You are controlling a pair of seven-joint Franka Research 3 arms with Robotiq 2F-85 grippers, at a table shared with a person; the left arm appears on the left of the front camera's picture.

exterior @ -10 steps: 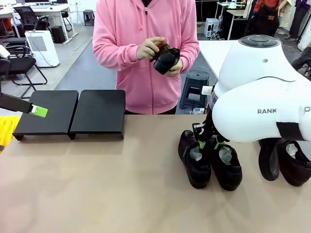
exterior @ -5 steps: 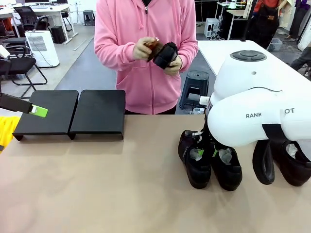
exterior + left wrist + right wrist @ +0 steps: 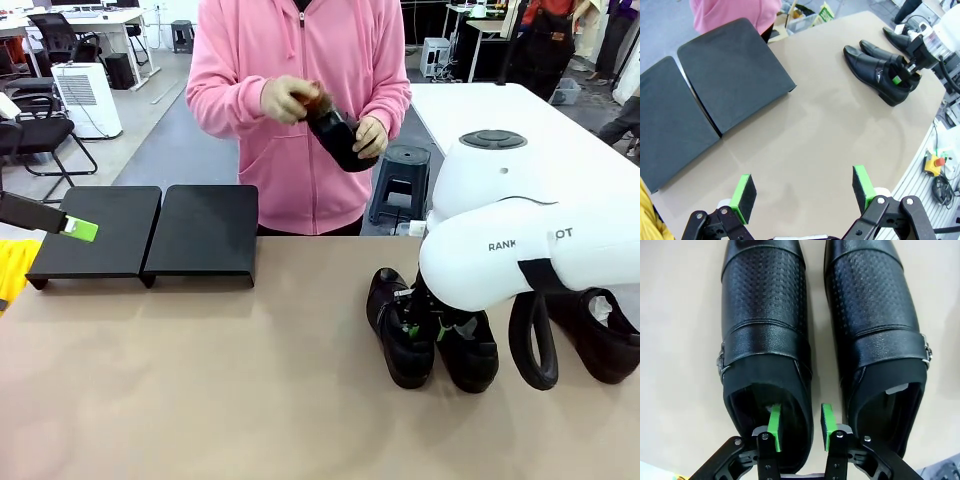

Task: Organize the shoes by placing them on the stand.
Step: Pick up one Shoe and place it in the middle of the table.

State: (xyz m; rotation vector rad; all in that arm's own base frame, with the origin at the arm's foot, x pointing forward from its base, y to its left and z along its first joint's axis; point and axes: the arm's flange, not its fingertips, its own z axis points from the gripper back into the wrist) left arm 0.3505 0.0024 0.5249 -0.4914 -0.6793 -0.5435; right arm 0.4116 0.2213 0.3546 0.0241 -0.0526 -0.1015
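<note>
Black leather shoe (image 3: 765, 315) in the pair right of centre of table (image 3: 200, 400): heel nearest right gripper (image 3: 801, 429), toe pointing away; jaws half-open astride collar wall, nothing clamped.

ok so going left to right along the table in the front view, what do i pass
stand, its two platforms side by side → first shoe → second shoe right beside it → third shoe at the far right, partly behind the robot's right arm

Tan table (image 3: 250, 400): black stand (image 3: 150, 232) at far left edge, two shoes (image 3: 405, 340) side by side right of centre, another shoe (image 3: 605, 345) at right edge.
</note>
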